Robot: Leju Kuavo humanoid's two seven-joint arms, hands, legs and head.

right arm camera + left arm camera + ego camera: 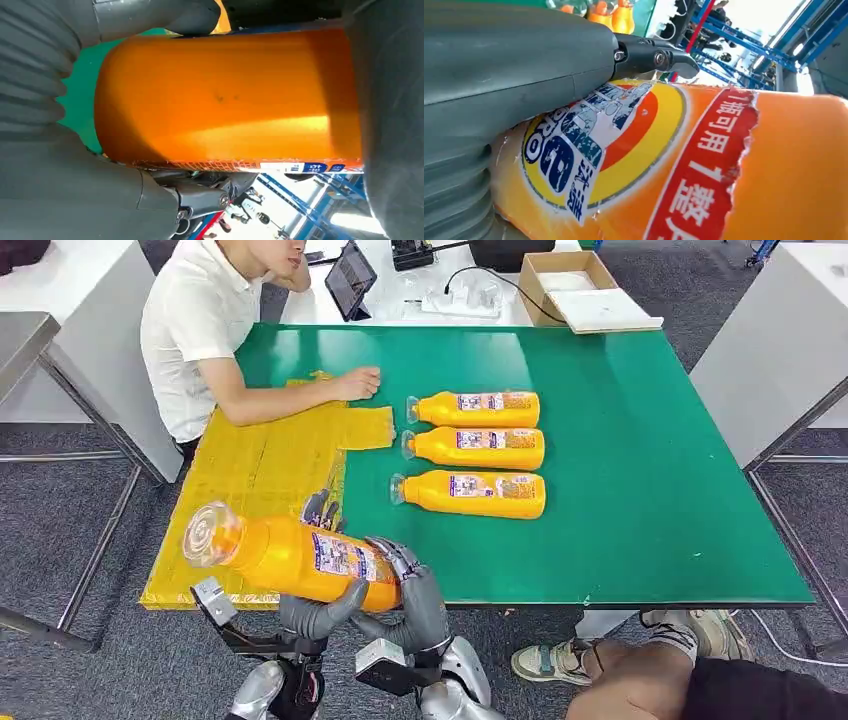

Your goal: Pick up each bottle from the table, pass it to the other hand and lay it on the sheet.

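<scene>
An orange bottle [300, 558] is held in the air over the near edge of the green table [640, 490], lying nearly on its side with its clear cap end tilted up toward the left, above the near part of the yellow sheet [260, 470]. Only the right hand grips it; the left is around it but still open. The left hand [315, 615] comes up from below at the middle of the bottle, its thumb curled over the near side by the label and its dark fingers [318, 508] showing past the far side; in the left wrist view a finger [659, 57] lies along the label. The right hand [415, 595] wraps the base end, its fingers [398, 558] bent over the top of the bottle; in the right wrist view the plain orange body [225, 95] sits between grey hand parts on either side.

Three more bottles lie on their sides on the table, parallel and just beside each other, caps pointing toward the sheet: far [478, 408], middle [478, 447] and near [472, 493].

A person [200, 330] in a white shirt sits at the far left corner, forearm resting on the sheet. A cardboard box [565, 280] stands beyond the table.
</scene>
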